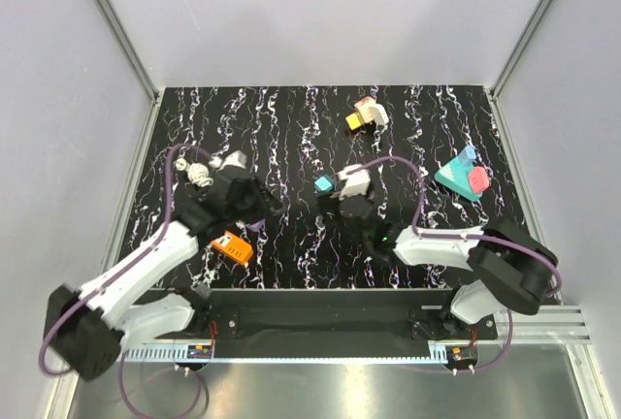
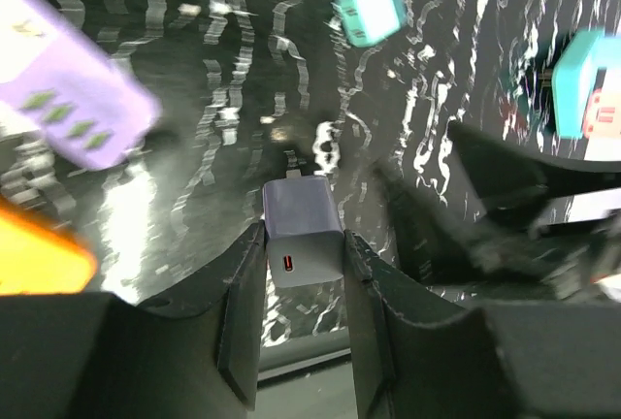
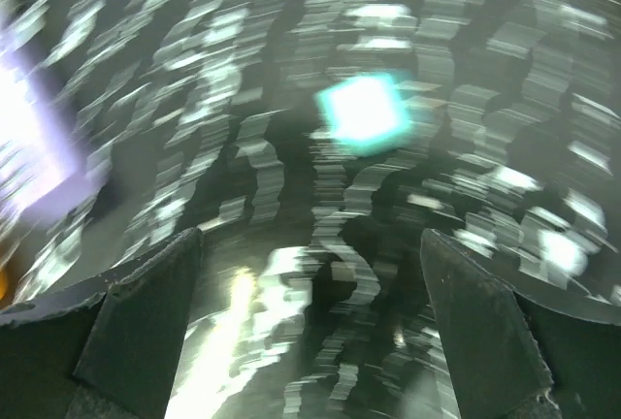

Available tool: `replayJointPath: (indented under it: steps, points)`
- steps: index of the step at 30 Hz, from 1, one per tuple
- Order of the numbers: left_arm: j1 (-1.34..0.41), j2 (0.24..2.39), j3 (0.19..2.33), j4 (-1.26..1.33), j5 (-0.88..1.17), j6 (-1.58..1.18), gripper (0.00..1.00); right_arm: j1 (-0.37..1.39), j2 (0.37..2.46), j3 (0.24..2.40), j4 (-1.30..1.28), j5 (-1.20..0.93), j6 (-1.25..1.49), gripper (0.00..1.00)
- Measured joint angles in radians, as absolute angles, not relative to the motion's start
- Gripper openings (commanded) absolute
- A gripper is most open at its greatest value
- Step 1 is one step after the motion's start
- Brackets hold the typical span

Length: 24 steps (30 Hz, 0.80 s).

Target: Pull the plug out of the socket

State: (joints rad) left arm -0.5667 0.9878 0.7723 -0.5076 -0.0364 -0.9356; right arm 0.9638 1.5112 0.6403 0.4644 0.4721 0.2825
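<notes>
Left claw (image 2: 305, 249): clenched on the plug (image 2: 299, 217), a pale grey-lilac charger block. One finger presses each side, and the face with the small port is turned toward the left wrist camera. The plug sits at the centre of that frame, raised off the black marbled desk (image 2: 243, 70).

Socket (image 2: 73, 94): a lilac strip in the upper left of the left wrist frame, blurred and well apart from the plug. An orange block (image 2: 34, 264) shows at the lower left edge.

Top view: left claw (image 1: 245, 202) is left of centre, with the orange block (image 1: 233, 246) just below it.

Right claw (image 3: 310, 244): released, fingers spread wide with only desk between them. The right wrist frame is heavily blurred. A teal cube (image 3: 363, 113) lies ahead of the fingers, not touching. In the top view, right claw (image 1: 351, 204) is near centre and the teal cube (image 1: 324, 184) is just to its upper left.
</notes>
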Motion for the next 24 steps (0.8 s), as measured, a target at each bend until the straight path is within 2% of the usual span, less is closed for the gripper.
replayJointPath:
  steps: [5, 13, 24]
  points:
    - [-0.632, 1.196, 0.783, -0.323, -0.046, -0.967, 0.00, 0.916, 1.461, 0.561, 0.417, 0.649, 0.445, 0.99]
    - [-0.609, 1.518, 0.879, -0.098, -0.035, -0.974, 0.00, 0.879, 1.450, 0.504, 0.408, 0.707, 0.522, 0.98]
    - [-0.552, 1.692, 0.866, 0.138, 0.043, -1.073, 0.00, 0.825, 1.415, 0.439, 0.472, 0.712, 0.533, 0.98]
